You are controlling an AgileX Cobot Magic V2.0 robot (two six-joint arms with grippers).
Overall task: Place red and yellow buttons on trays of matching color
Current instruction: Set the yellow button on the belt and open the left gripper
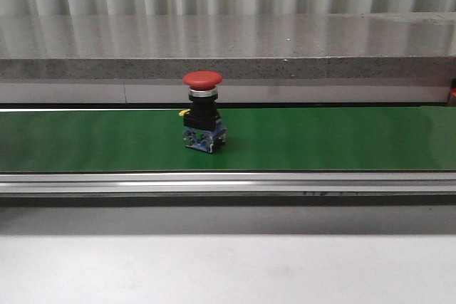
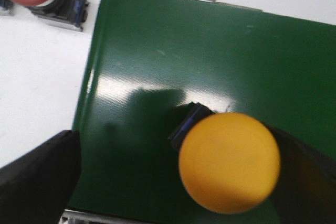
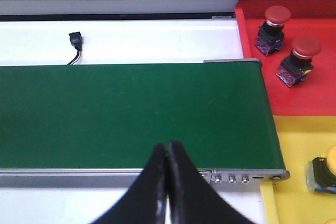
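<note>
Left gripper is spread around the yellow button near the belt's edge. Right gripper is pressed together. I'd center first, then squeeze below the cap.

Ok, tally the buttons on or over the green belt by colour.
Red button: 1
Yellow button: 1
Total at the green belt: 2

Factory-style lab bench, green conveyor belt, grey stone ledge
</note>
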